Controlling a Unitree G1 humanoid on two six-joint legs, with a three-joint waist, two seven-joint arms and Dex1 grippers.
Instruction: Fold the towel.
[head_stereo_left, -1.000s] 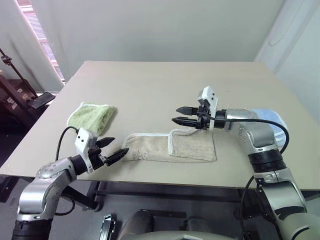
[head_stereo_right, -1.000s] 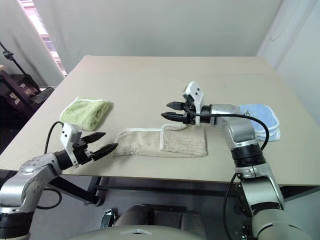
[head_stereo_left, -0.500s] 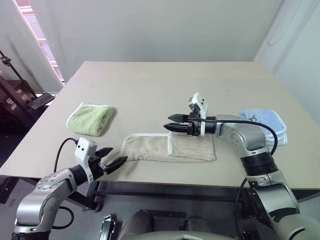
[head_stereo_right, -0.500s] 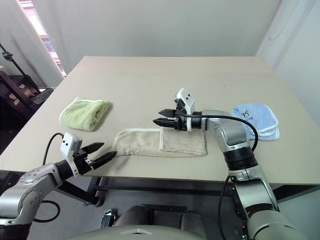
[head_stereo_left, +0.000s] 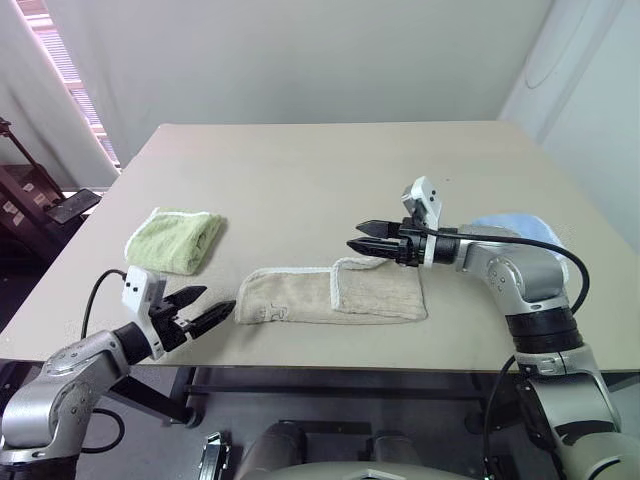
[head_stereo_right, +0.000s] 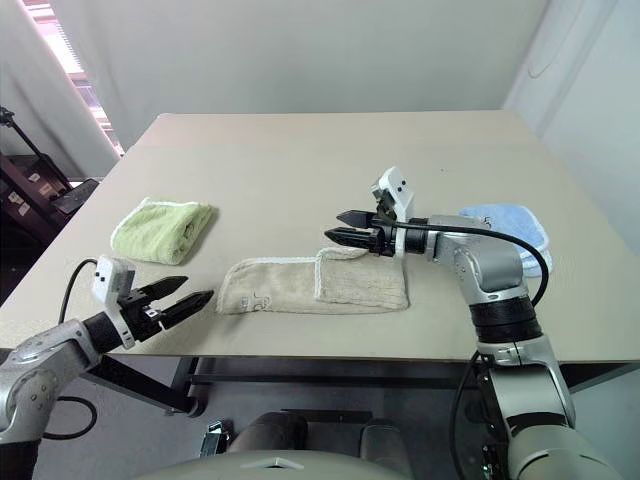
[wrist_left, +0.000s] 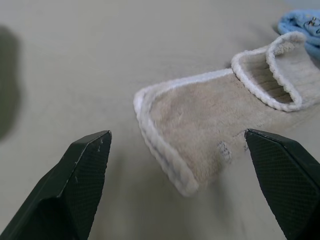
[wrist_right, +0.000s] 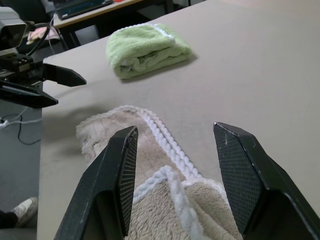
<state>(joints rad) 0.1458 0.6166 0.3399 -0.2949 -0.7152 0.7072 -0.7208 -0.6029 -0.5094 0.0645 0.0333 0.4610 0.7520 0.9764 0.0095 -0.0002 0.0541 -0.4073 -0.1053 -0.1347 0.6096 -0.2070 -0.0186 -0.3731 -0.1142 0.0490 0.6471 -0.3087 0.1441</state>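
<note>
**Both grippers empty, towel half folded near the front edge**

Right gripper (head_stereo_left: 362, 236) hovers just above the folded-over end of the towel (head_stereo_left: 330, 297), its two black fingers parted by a moderate gap with nothing between them. Left gripper (head_stereo_left: 210, 308) hangs at the table's (head_stereo_left: 300, 180) front edge, just off the towel's left end, jaws spread wide and empty.

The beige towel lies flat along the front of the table, its right part doubled over so that a white corded edge runs across it. A small dark printed mark (wrist_left: 223, 148) sits near its left corner; it is too small to read. A dark print also shows on the light-blue cloth (head_stereo_right: 510, 225) behind the right arm, equally illegible. The green folded towel (head_stereo_left: 176, 238) lies well apart, to the left.

Against a second ago, the left gripper has drawn slightly away from the towel's left end. The right gripper has shifted slightly and stays at about the same height above the fold. The towel's fold looks unchanged.
</note>
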